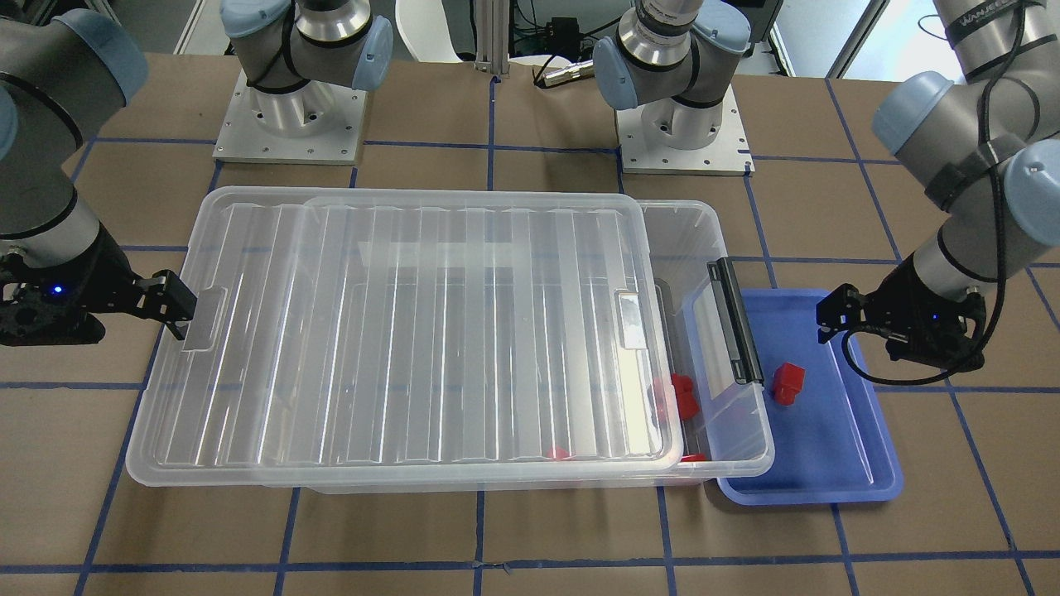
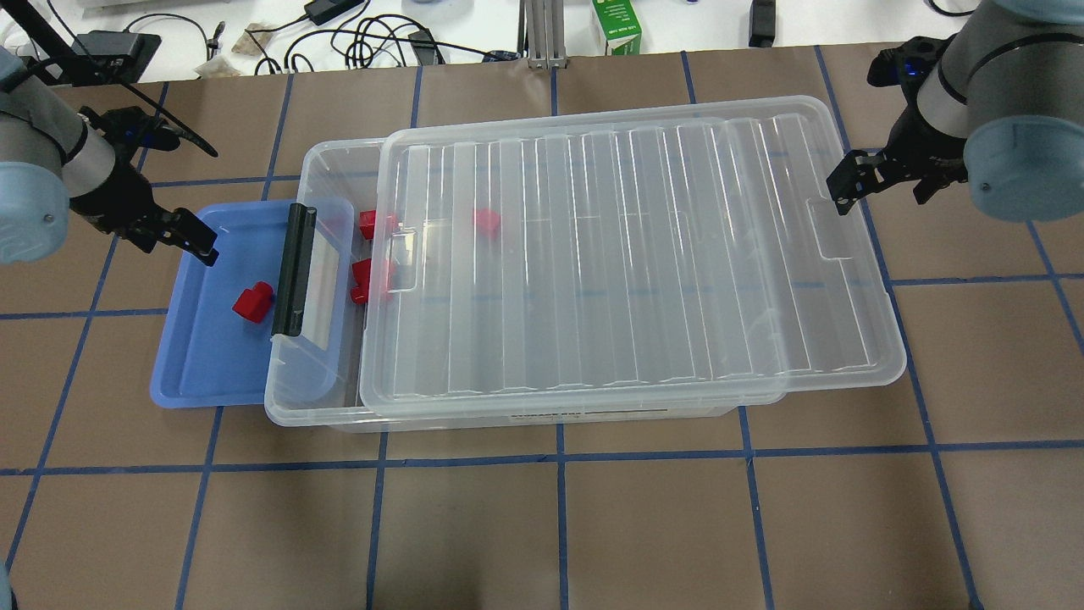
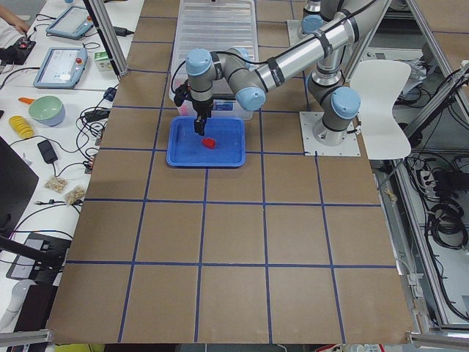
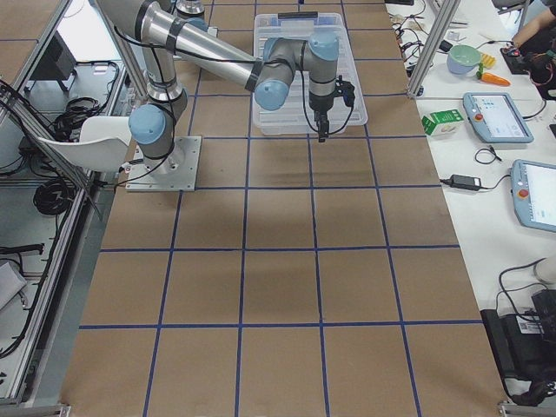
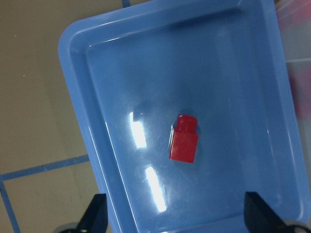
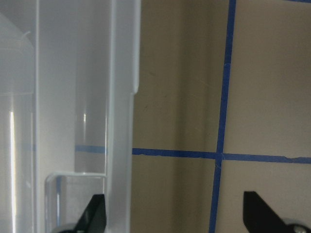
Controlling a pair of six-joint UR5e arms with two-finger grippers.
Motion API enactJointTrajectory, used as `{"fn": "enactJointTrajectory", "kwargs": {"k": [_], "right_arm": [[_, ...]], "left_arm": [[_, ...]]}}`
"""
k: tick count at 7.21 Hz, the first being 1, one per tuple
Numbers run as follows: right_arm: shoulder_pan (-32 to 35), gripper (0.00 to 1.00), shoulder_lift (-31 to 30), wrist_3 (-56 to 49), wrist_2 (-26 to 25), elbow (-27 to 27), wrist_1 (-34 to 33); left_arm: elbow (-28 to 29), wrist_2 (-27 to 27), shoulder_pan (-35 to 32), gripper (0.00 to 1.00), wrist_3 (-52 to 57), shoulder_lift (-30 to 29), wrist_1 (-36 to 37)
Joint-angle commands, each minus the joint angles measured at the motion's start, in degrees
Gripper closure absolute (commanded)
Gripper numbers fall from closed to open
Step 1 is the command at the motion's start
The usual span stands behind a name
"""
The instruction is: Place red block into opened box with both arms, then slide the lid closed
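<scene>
The red block [image 5: 183,141] lies in the blue tray [image 5: 87,121], also seen from the front as the red block [image 1: 788,382] and from above [image 2: 252,302]. My left gripper [image 5: 176,216] [image 2: 199,246] hovers open above the tray, a little to one side of the block. The clear box [image 2: 309,398] has its lid [image 2: 627,254] slid toward my right, which leaves the end by the black bar [image 2: 292,271] uncovered. My right gripper [image 2: 847,186] is open at the lid's far short end, and the lid's edge [image 6: 121,121] runs beside one finger.
Three other red blocks [image 2: 373,280] lie inside the box near its open end, partly under the lid. The blue tray [image 1: 861,463] sits beside the box's black-bar end. Brown table with blue tape lines surrounds the box; both arm bases [image 1: 290,116] stand behind it.
</scene>
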Motion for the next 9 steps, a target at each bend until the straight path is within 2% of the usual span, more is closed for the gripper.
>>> {"fn": "enactJointTrajectory", "kwargs": {"k": [1, 4, 9], "right_arm": [[-2.5, 0.0, -0.4, -2.0, 0.0, -0.1, 0.9], [-5.2, 0.0, -0.4, -5.2, -1.3, -0.2, 0.8], [-9.0, 0.0, -0.4, -9.4, -1.7, -0.2, 0.6]], "left_arm": [[-0.4, -0.1, 0.0, 0.0, 1.3, -4.2, 2.6], [-2.8, -3.2, 0.0, 0.0, 1.2, -7.4, 4.5], [-3.8, -3.3, 0.0, 0.02, 1.5, -10.8, 7.7]]}}
